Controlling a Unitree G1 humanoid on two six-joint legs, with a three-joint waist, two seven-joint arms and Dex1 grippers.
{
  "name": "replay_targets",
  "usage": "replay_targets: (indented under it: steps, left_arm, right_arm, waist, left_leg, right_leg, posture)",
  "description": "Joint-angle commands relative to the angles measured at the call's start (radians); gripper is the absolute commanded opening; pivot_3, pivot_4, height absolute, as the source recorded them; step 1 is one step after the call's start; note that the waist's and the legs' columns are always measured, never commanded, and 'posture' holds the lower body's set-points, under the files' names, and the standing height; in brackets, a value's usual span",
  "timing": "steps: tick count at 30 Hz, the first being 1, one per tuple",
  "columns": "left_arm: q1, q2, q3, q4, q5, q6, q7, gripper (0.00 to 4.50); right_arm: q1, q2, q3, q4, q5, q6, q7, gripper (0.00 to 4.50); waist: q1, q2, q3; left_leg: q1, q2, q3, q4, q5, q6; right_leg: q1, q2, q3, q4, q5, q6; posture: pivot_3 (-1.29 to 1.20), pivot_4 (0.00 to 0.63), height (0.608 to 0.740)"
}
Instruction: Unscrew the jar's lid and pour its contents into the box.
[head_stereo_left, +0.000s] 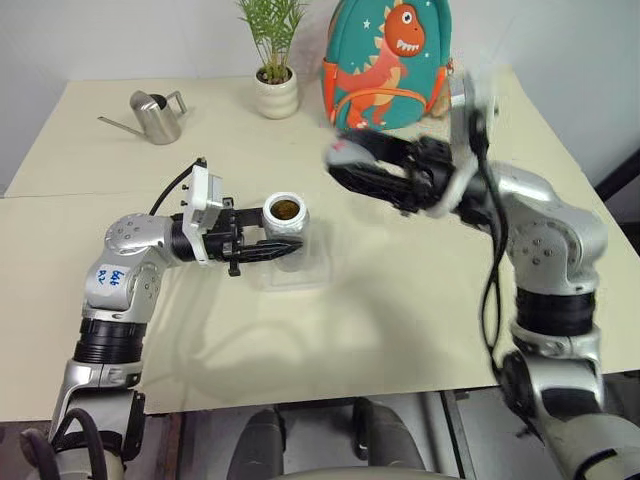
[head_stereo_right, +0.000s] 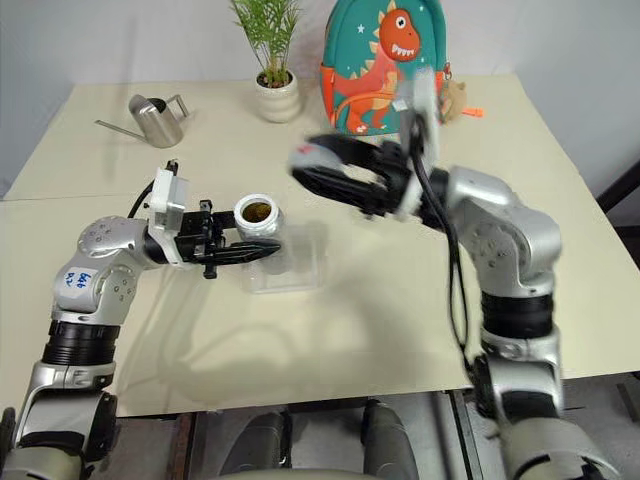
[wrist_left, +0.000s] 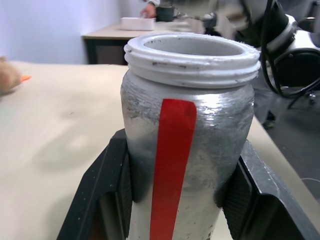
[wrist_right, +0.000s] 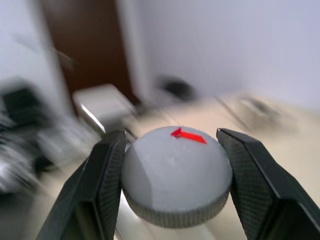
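The silvery jar (head_stereo_left: 285, 228) with a red band (wrist_left: 170, 160) stands upright and uncapped, and my left gripper (head_stereo_left: 284, 247) is shut on its body from the left. Brown contents (head_stereo_left: 285, 208) show inside its open mouth. The jar sits just over the clear plastic box (head_stereo_left: 320, 264) on the table. Up and to the right of the jar, my right gripper (head_stereo_left: 345, 165) is shut on the grey lid (wrist_right: 176, 175), held clear of the jar. The lid's red mark faces the wrist camera, and a black finger (wrist_right: 107, 180) presses each side of its rim.
A steel watering can (head_stereo_left: 158, 115) stands at the back left. A white plant pot (head_stereo_left: 277, 95) and a teal dinosaur backpack (head_stereo_left: 390, 65) stand at the back middle. Bare table lies in front of and to the right of the box.
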Motion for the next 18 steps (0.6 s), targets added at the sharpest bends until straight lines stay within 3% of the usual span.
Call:
replay_targets:
  steps: [1, 8, 15, 18]
  left_arm:
    - [-0.010, 0.001, 0.027, -0.015, -0.015, -0.006, 0.008, 1.88]
    - [-0.054, -0.038, 0.017, 0.023, -0.005, -0.015, 0.028, 1.88]
    - [-0.076, -0.032, 0.023, 0.040, -0.004, -0.012, 0.021, 1.88]
    - [-0.080, -0.030, 0.023, 0.044, -0.004, -0.010, 0.021, 1.88]
  right_arm:
    - [0.082, -0.025, -0.050, 0.135, -0.118, -0.220, -0.001, 2.56]
    - [0.183, 0.024, -0.103, 0.511, -0.280, -0.614, -0.096, 2.56]
    - [0.286, 0.056, -0.138, 0.541, -0.268, -0.686, -0.129, 2.56]
    - [0.306, 0.052, -0.146, 0.512, -0.244, -0.659, -0.119, 3.52]
  waist:
    - [-0.001, 0.000, 0.000]
    - [-0.006, 0.000, 0.000]
    - [-0.006, 0.000, 0.000]
    - [-0.005, 0.000, 0.000]
  left_leg:
    - [0.000, 0.000, 0.000, 0.000, 0.000, 0.000]
    - [0.002, 0.000, 0.001, 0.000, 0.000, 0.000]
    - [0.002, 0.000, 0.001, 0.000, 0.000, 0.000]
    - [0.003, 0.000, 0.001, 0.000, 0.000, 0.000]
  right_leg:
    - [0.000, 0.000, 0.000, 0.000, 0.000, 0.000]
    - [0.001, 0.001, 0.001, 0.000, 0.000, 0.000]
    - [0.001, 0.000, 0.002, 0.000, 0.000, 0.000]
    - [0.002, 0.001, 0.002, 0.000, 0.000, 0.000]
  posture:
    - [0.00, 0.150, 0.740]
    - [0.00, 0.150, 0.740]
    - [0.00, 0.150, 0.740]
    - [0.00, 0.150, 0.740]
